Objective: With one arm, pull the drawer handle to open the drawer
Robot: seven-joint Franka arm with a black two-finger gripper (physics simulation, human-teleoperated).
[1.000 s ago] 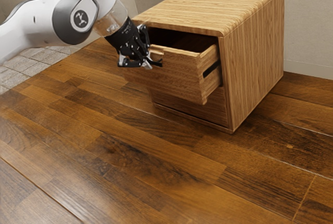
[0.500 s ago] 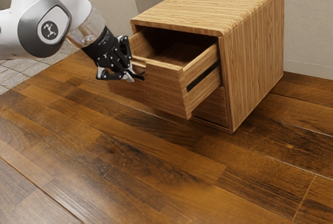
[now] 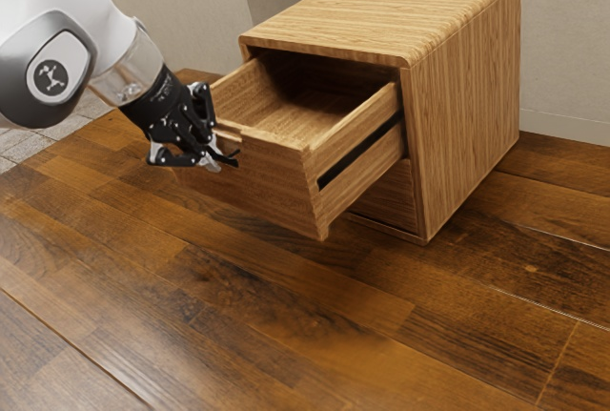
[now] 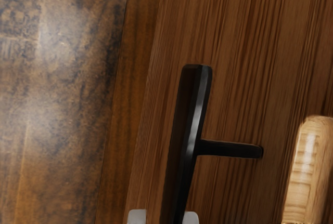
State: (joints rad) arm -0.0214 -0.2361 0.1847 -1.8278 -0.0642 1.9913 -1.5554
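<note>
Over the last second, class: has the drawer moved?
Yes. The drawer has slid further out of the cabinet, toward the exterior view's left, following the claw.

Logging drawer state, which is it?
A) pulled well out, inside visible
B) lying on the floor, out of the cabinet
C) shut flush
A: the drawer juts far out of the cabinet with its inside showing, and the claw is shut on the handle at its front.
</note>
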